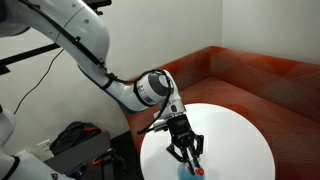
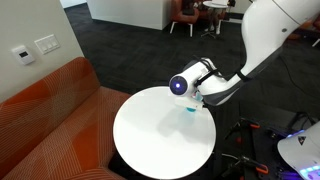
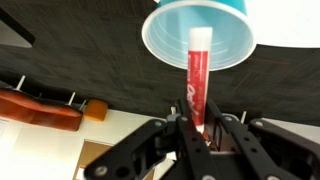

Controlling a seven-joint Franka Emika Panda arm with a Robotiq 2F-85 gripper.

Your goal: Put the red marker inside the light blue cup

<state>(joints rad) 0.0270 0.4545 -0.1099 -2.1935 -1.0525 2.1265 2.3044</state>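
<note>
The red marker (image 3: 196,80) is seen clamped between the two fingers of the gripper (image 3: 197,124) in the wrist view. The jaws are closed down to the marker's width, and nothing else is held. The marker is gripped near its lower end, and most of its length sticks out past the fingertips. Its long axis runs crosswise to the fingers, at an angle to the approach direction. The light blue cup (image 3: 165,35) lies directly ahead along that same axis. Its open mouth is turned toward the camera, and the marker's paler end is overlapped on the blue disc, slightly right of centre. Whether that tip is already below the rim or only above it cannot be told from this view. In an exterior view the gripper (image 1: 186,150) is shown pointing down over the near edge of the round white table (image 1: 240,135). A small light blue patch with some red is visible just beneath the fingers, taken to be the cup (image 1: 195,171); it is too small for detail. In the other exterior view the wrist is seen above the table (image 2: 150,135) edge, with the fingers mostly hidden. Only one arm is present, so no choice of arm arises. The task is judged late-stage: the marker is aligned with the cup, and the release is not yet made. The next move is judged to be a short advance along the marker's axis and then an opening of the jaws. The slightly off-centre tip could catch the rim or tip the light cup.
</note>
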